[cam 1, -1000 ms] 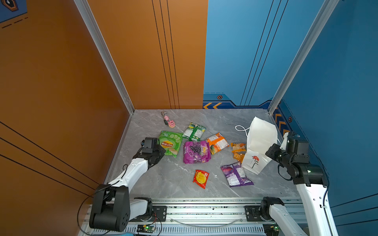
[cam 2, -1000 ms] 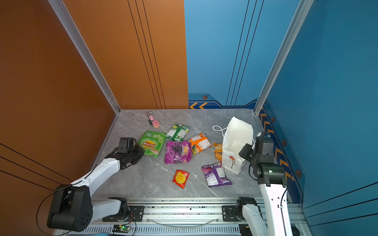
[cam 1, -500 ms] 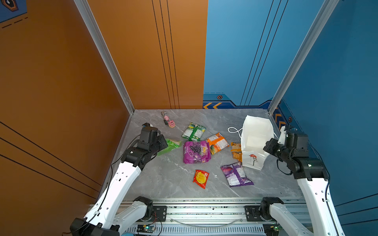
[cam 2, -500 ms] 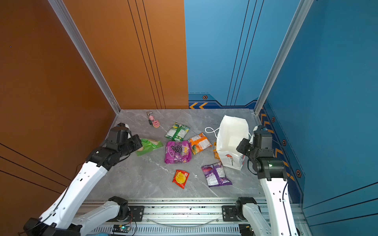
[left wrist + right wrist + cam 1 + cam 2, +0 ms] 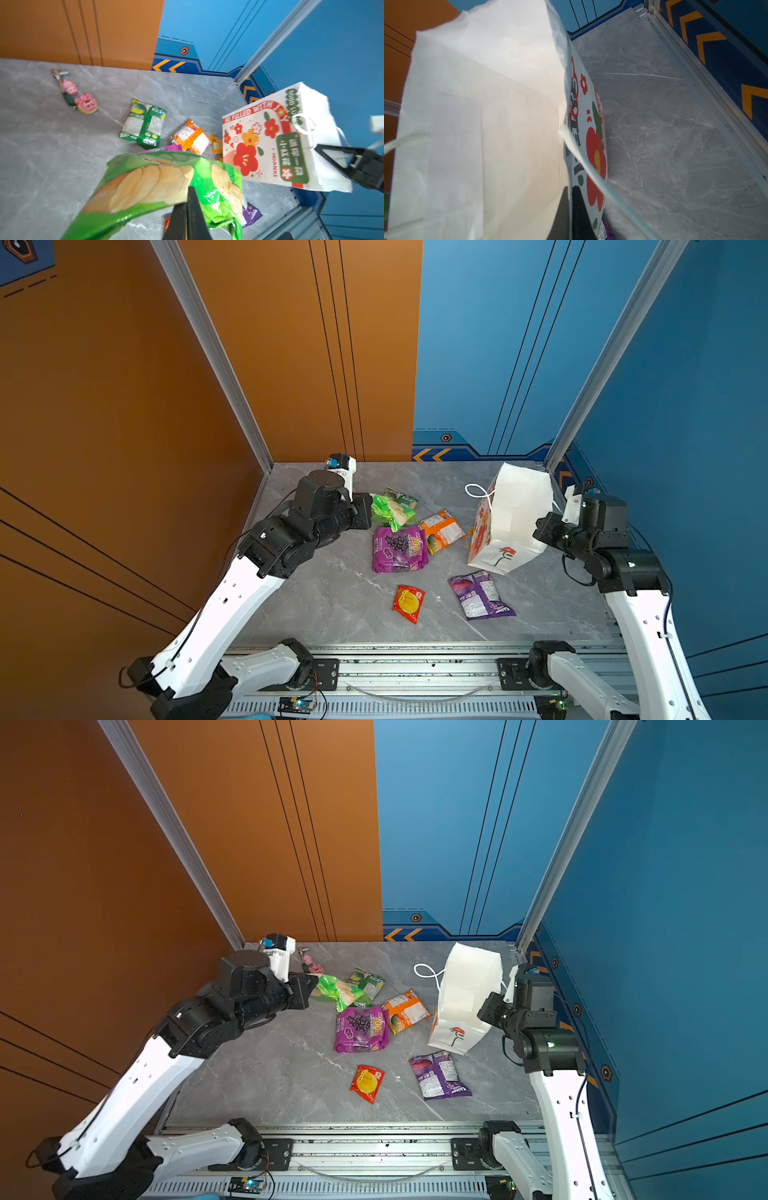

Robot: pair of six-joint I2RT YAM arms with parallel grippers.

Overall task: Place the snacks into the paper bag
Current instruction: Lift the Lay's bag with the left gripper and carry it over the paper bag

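A: Task things first, quick.

B: Green chip bag (image 5: pixel 158 182) is pinched by one edge in the left gripper (image 5: pixel 191 190). Jaws closed on it, most of the packet flopping out ahead of them, clear of the table (image 5: pixel 332 605). Paper bag (image 5: pixel 515 510) sits well ahead of those jaws, tilted, mouth open. Right gripper (image 5: pixel 540 529) is clamped on one wall at the rim (one finger inside, one outside, going by its wrist view).

A: Rest?

B: Loose packets lie below and between the two sets of jaws: purple grape bag (image 5: pixel 399 549), orange bag (image 5: pixel 442 531), red-yellow packet (image 5: pixel 408 603), purple packet (image 5: pixel 482 595), green packet (image 5: pixel 143 124). Pink pig charms (image 5: pixel 86 102) are off to one side of the left jaws, not ours.

A: Risks?

B: It's a thin edge grip on slick foil, so it could slip out mid-carry. The packet looks wide against the mouth. It may catch the rim, fold the paper or tug it from the right jaws. White cord handle (image 5: pixel 588 166) hangs by the opening, so it could snag.
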